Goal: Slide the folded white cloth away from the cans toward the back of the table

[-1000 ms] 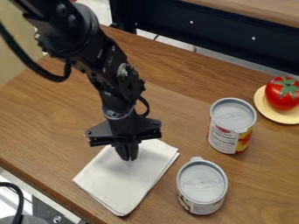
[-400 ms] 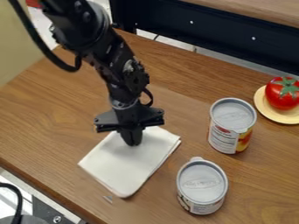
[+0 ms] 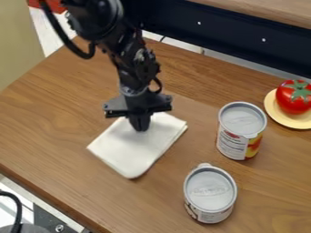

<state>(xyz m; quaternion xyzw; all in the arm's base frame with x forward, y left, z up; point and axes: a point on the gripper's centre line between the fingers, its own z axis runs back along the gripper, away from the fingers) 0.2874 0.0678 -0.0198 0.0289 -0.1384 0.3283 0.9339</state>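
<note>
The black gripper points down over the upper part of a folded white cloth, left of the picture's middle. Its fingers are together, and their tips meet the cloth's top surface. Whether any fabric is pinched between them cannot be made out. The cloth lies flat and slanted on the wooden table, with its lowest corner toward the camera.
Right of the cloth stands a can with a red and yellow label. Nearer the camera is another grey-lidded can. A red tomato rests on a yellow plate at the right edge. A dark panel runs behind the table.
The gripper has travelled toward the table's back edge and slightly right. The white cloth has slid the same way along with it. Both cans, the plate and the tomato have stayed put.
</note>
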